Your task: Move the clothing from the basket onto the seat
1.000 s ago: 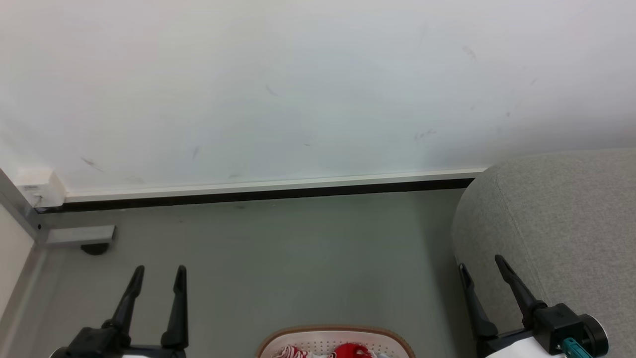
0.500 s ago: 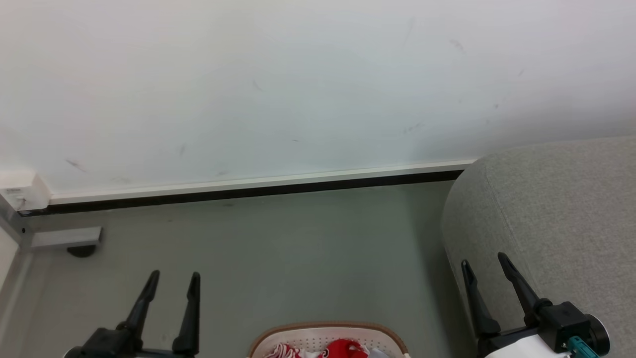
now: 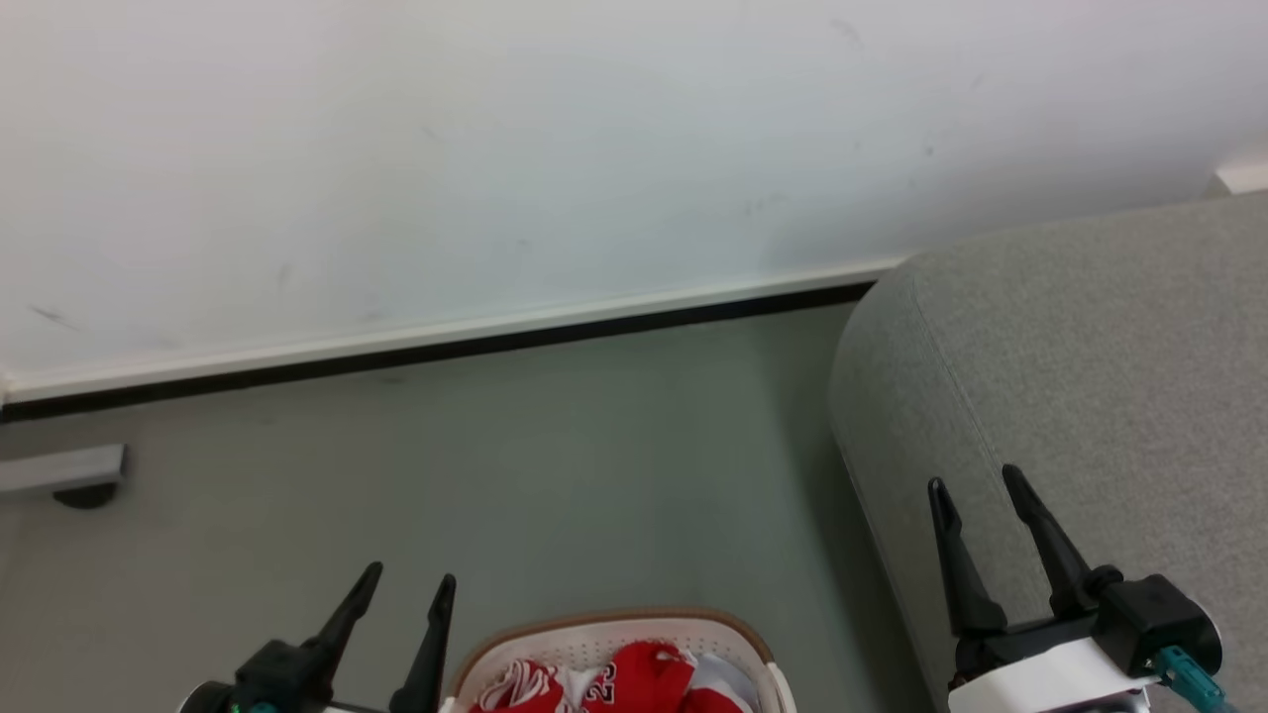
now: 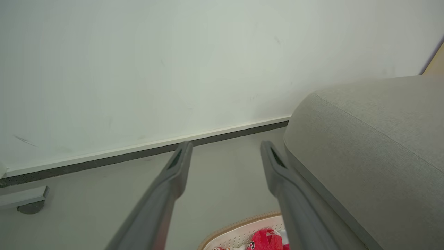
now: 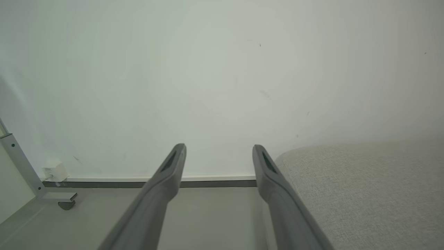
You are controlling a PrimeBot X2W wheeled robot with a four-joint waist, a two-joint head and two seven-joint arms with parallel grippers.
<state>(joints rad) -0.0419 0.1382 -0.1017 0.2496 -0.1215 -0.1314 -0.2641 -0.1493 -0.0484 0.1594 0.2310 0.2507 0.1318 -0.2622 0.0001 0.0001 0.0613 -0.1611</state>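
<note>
Head view, left to right. Left tool (image 3: 411, 572): released, fingers spread and empty, over the floor (image 3: 594, 446) just left of the basket (image 3: 604, 616). Basket: on the floor at the bottom edge, with red-and-white clothing (image 3: 644, 673) heaped inside. Right tool (image 3: 972, 475): released and empty, before the rounded edge of the grey seat (image 3: 1090, 376).

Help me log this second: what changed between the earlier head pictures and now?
The head view swung toward the seat and tipped down, so more of it and the basket shows. Nothing was grasped or released. The left gripper and right gripper stayed open and empty; the clothing stayed in the basket.
</note>
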